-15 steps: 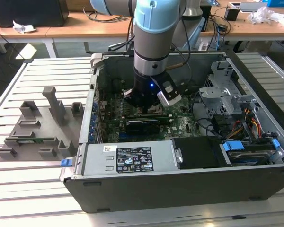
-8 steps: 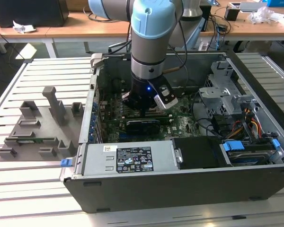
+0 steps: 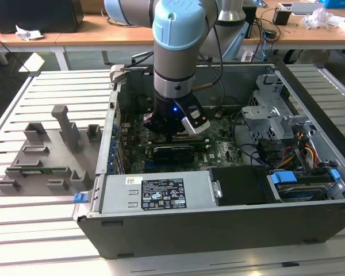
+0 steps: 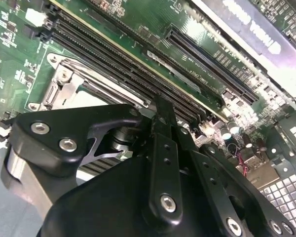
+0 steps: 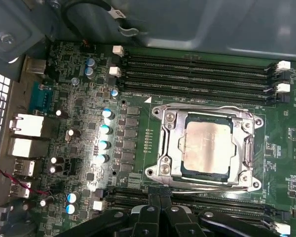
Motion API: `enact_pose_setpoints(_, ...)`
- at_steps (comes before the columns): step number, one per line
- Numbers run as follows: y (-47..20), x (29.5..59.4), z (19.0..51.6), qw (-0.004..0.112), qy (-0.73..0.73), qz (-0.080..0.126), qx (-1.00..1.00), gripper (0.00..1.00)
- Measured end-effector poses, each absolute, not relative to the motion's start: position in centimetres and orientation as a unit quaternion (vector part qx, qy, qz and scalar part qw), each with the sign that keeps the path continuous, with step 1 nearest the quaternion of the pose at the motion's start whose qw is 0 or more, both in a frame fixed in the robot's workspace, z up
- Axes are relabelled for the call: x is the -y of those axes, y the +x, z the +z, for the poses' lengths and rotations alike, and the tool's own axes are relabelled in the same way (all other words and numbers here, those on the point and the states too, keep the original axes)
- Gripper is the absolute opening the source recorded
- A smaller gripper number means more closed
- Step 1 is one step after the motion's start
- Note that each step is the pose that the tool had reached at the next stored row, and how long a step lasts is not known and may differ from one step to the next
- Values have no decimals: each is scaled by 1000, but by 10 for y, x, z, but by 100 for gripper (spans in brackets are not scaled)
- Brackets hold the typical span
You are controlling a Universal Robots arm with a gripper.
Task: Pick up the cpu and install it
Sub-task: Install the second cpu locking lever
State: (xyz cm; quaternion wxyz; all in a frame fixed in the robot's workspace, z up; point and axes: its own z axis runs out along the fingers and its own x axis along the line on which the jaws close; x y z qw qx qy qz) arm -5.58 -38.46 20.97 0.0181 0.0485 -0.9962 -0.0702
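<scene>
end effector [image 5: 160,217], cpu [image 5: 208,144] in socket [image 5: 164,148]

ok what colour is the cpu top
Dull silver-grey with a tan tinge, best seen on the cpu in the first wrist view.

Work surface: a pale slatted metal table [image 3: 57,230], its ribs running across the exterior view from left to right. Two items rest directly on it. Toward the exterior view's left lies a grey plastic fixture tray [image 3: 43,158] with several upright posts and low brackets, flat on the slats. Just beside it, toward the exterior view's right, an open computer case [image 3: 218,221] lies on its side with the opening upward; its dark near wall faces the camera. The tray's edge sits close against the case's side wall. Behind the table stands a wooden bench [image 3: 103,26] bearing scattered items too small to identify
</scene>
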Motion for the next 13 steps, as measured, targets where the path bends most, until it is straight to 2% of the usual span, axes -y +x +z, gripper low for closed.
enact_pose_setpoints(8,-59,379,200,18,49,-73,996,11)
enact_pose_setpoints(13,-62,381,205,12,49,-75,996,11)
